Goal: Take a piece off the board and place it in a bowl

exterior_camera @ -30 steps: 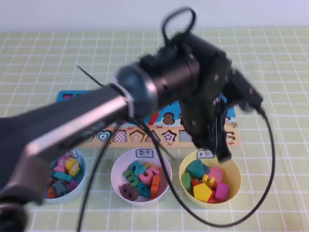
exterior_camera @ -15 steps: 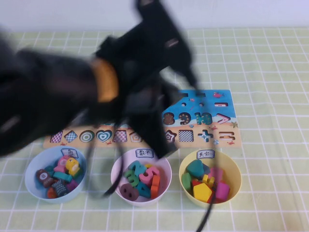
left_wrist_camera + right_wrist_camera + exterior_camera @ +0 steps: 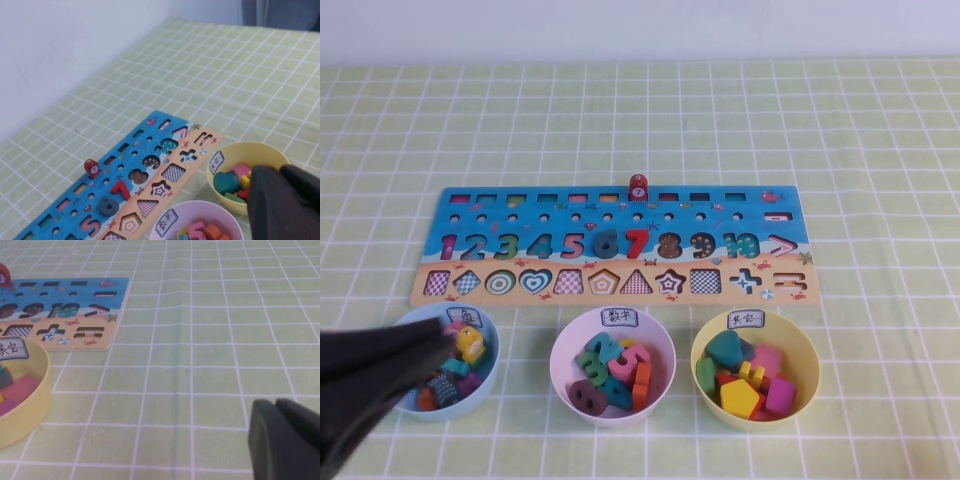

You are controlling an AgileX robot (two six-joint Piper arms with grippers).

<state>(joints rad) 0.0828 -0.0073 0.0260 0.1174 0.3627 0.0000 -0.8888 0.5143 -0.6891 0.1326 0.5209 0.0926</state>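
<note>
Left end effector (image 3: 285, 200) high above table, right end effector (image 3: 282, 440) above tablecloth, both apparently closed

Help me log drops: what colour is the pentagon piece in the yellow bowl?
Yellow: the pentagon piece lies in the yellow bowl, clearest in the high view.

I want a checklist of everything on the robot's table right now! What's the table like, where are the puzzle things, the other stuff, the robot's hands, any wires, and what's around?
Surface: table under a green checked cloth.
Board: flat; pentagon cutout empty; red 7 and dark 6 in place.
Piece: yellow pentagon lies in the yellow bowl among other shapes.
Clutter: pink bowl of numerals; blue bowl of mixed pieces; small red peg on the board's top edge.
Left gripper: in its wrist view, over the yellow bowl's edge; holds nothing.
Right gripper: in its wrist view, over bare cloth, away from the bowls.
Cables: nothing seen.
Surroundings: pale wall behind the table.
</note>
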